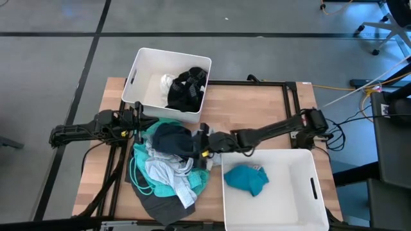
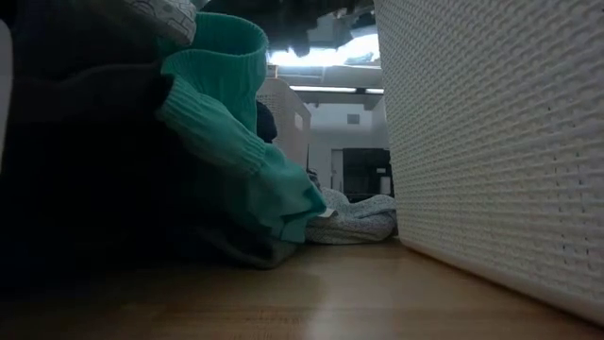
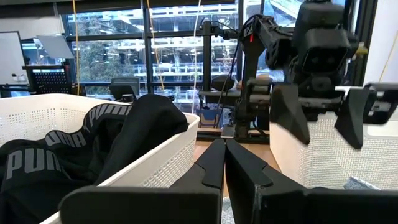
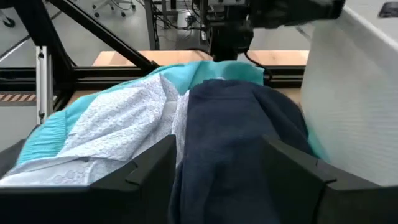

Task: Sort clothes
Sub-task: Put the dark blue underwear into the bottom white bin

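Clothes [image 1: 168, 165] lie heaped at lower centre-left of the high view, between two white bins [image 1: 282, 199]. The right gripper [image 1: 200, 146], fingers spread, reaches the pile's dark blue garment [image 4: 242, 137]; the left gripper [image 1: 137, 120], pressed together, waits at the heap's upper-left edge.

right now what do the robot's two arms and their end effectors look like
Both arms are dark, nearly black, built of jointed tubular links with black cables along them. The left end effector has two flat, angular black fingers tapering to narrow tips. The right end effector has the same matte black wedge-shaped fingers. Small yellow markings show near each wrist in the high view.
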Tool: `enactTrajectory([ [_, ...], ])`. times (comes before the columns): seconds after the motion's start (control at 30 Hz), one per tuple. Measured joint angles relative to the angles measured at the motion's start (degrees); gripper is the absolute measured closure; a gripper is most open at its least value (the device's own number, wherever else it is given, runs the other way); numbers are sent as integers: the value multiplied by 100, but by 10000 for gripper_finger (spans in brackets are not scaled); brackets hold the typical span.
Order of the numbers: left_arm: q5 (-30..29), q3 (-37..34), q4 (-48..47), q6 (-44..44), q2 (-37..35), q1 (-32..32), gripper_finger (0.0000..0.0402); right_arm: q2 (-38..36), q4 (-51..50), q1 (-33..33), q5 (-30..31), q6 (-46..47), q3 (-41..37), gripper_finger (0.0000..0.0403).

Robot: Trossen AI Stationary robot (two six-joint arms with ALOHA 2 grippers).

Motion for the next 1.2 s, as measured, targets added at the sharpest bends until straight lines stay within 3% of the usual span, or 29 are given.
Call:
enactTrajectory([
  [0.23, 1, 0, 4, -2, -1, 0, 398, 432, 561, -68, -264, 120, 38, 178],
  [0.53, 1, 0, 24, -1, 1, 0, 398, 880, 413, -69, -206, 110, 478, 178],
  [0.73, 1, 0, 24, -22, 0, 0, 398, 920, -401, -109, 129, 97, 798, 178],
  [1.2, 1, 0, 22, -24, 0, 0, 398, 907, -2307, -109, 37, 268, 2285, 178],
])
